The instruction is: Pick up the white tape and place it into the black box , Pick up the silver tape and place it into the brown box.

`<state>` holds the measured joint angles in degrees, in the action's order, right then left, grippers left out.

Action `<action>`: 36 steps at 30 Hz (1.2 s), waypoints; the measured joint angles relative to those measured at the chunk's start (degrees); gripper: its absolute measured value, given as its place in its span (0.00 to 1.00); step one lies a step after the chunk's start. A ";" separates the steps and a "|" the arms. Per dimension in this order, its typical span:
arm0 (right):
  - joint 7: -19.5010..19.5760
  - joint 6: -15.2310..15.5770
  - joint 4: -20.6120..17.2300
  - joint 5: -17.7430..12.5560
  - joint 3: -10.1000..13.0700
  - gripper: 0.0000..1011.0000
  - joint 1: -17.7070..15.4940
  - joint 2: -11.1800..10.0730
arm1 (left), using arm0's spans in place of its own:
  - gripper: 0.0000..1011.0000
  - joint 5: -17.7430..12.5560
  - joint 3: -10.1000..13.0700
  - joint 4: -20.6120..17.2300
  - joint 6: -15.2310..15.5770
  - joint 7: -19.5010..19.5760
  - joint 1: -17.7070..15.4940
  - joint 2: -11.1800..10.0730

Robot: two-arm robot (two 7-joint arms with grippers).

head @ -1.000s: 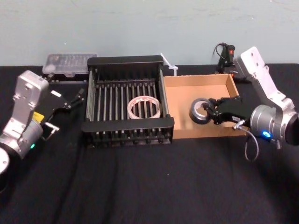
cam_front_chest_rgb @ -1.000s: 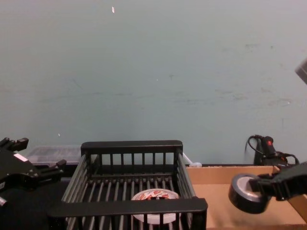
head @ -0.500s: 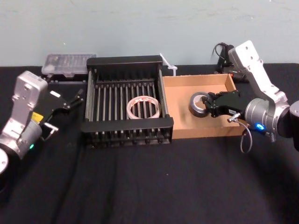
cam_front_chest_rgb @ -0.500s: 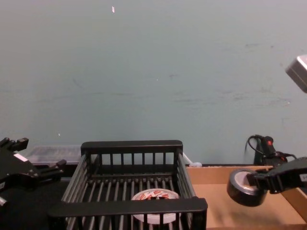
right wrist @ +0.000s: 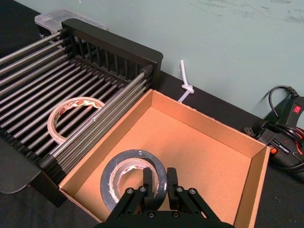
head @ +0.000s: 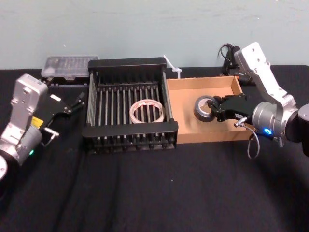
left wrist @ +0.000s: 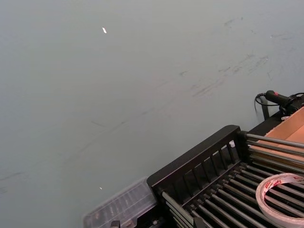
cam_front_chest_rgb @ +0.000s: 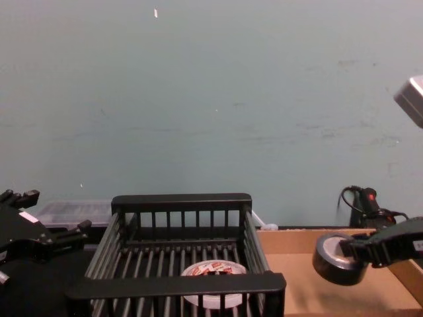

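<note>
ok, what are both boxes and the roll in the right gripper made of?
black box: looks like matte moulded plastic; the shinier floor bars may be metal.
brown box: plain tan cardboard, folded walls.
silver tape, held by the right gripper: dull grey wound film on a pale core, likely cardboard.

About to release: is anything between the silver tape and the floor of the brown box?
Nothing visible. The right gripper holds the silver tape over the left half of the brown box, and the cardboard floor beneath it is bare. The left gripper is parked to the left of the black box.
</note>
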<state>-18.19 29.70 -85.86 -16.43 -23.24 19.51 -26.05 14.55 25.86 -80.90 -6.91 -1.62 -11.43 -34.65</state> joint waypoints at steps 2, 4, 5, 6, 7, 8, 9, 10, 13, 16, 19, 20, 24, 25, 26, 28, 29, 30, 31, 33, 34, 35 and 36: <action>-0.01 0.00 -0.02 -0.02 -0.02 0.18 -0.01 -0.01 | 0.99 0.00 0.00 0.00 0.00 0.00 0.00 0.00; -0.03 0.00 -0.03 -0.03 -0.03 0.22 -0.02 -0.03 | 0.99 0.00 0.00 0.00 0.00 0.00 0.00 0.00; -0.03 0.00 -0.03 -0.04 -0.03 0.26 -0.03 -0.02 | 0.99 0.00 0.00 0.00 0.00 0.00 0.00 0.00; -0.04 0.00 -0.05 -0.04 -0.03 0.29 -0.03 -0.03 | 0.99 0.00 0.00 0.00 0.00 0.00 0.00 0.00; -0.04 0.00 -0.05 -0.05 -0.04 0.31 -0.04 -0.04 | 0.99 0.00 0.00 0.00 0.00 0.00 0.00 0.00; -0.05 -0.01 -0.06 -0.05 -0.04 0.34 -0.04 -0.05 | 0.99 0.00 0.00 0.00 0.00 0.00 0.00 0.00; -0.06 -0.01 -0.06 -0.06 -0.04 0.38 -0.05 -0.05 | 0.99 0.00 0.00 0.00 0.00 0.00 0.00 0.00; -0.07 0.00 -0.06 -0.06 -0.04 0.40 -0.05 -0.05 | 0.99 0.00 0.00 0.00 0.00 0.00 0.00 0.00; -0.08 0.00 -0.08 -0.08 -0.04 0.50 -0.06 -0.07 | 0.99 0.00 0.00 0.00 0.00 0.00 0.00 0.00; -0.08 -0.01 -0.10 -0.09 -0.04 0.56 -0.08 -0.09 | 0.99 0.00 0.00 0.00 0.00 0.00 0.00 0.00; -0.08 0.00 -0.11 -0.11 -0.04 0.68 -0.09 -0.09 | 0.99 0.00 0.00 0.00 0.00 0.00 0.00 0.00; -0.08 -0.01 -0.11 -0.12 -0.04 0.72 -0.09 -0.09 | 0.99 0.00 0.00 0.00 0.00 0.00 0.00 0.00; -0.08 0.00 -0.11 -0.12 -0.04 0.83 -0.09 -0.09 | 0.99 0.00 0.00 0.00 0.00 0.00 0.00 0.00; -0.08 0.00 -0.12 -0.12 -0.04 0.85 -0.09 -0.09 | 0.99 0.00 0.00 0.00 0.00 0.00 0.00 0.00; -0.08 -0.01 -0.11 -0.12 -0.04 0.90 -0.09 -0.09 | 0.99 0.00 0.00 0.00 0.00 0.00 0.00 0.00; -0.08 -0.01 -0.11 -0.13 -0.04 0.95 -0.09 -0.09 | 0.99 0.00 0.00 0.00 0.00 0.00 0.00 0.00; -0.08 -0.01 -0.11 -0.13 -0.04 0.95 -0.09 -0.09 | 0.99 0.00 0.00 0.00 0.00 0.00 0.00 0.00; -0.07 0.00 -0.11 -0.12 -0.04 0.99 -0.09 -0.09 | 0.99 0.00 0.00 0.00 0.00 0.00 0.00 0.00; -0.07 -0.01 -0.11 -0.12 -0.04 0.99 -0.09 -0.09 | 0.99 0.00 0.00 0.00 0.00 0.00 0.00 0.00; -0.07 0.00 -0.11 -0.12 -0.04 0.99 -0.09 -0.09 | 0.99 0.00 0.00 0.00 0.00 0.00 0.00 0.00; -0.07 -0.01 -0.11 -0.12 -0.04 0.99 -0.09 -0.09 | 0.99 0.00 0.00 0.00 0.00 0.00 0.00 0.00; -0.07 -0.01 -0.11 -0.12 -0.04 0.99 -0.09 -0.09 | 0.99 0.00 0.00 0.00 0.00 0.00 0.00 0.00; -0.07 0.00 -0.11 -0.12 -0.04 0.99 -0.09 -0.09 | 0.99 0.00 0.00 0.00 0.00 0.00 0.00 0.00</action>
<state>-18.27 29.70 -85.98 -16.54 -23.28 19.43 -26.14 14.55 25.86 -80.90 -6.91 -1.62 -11.43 -34.65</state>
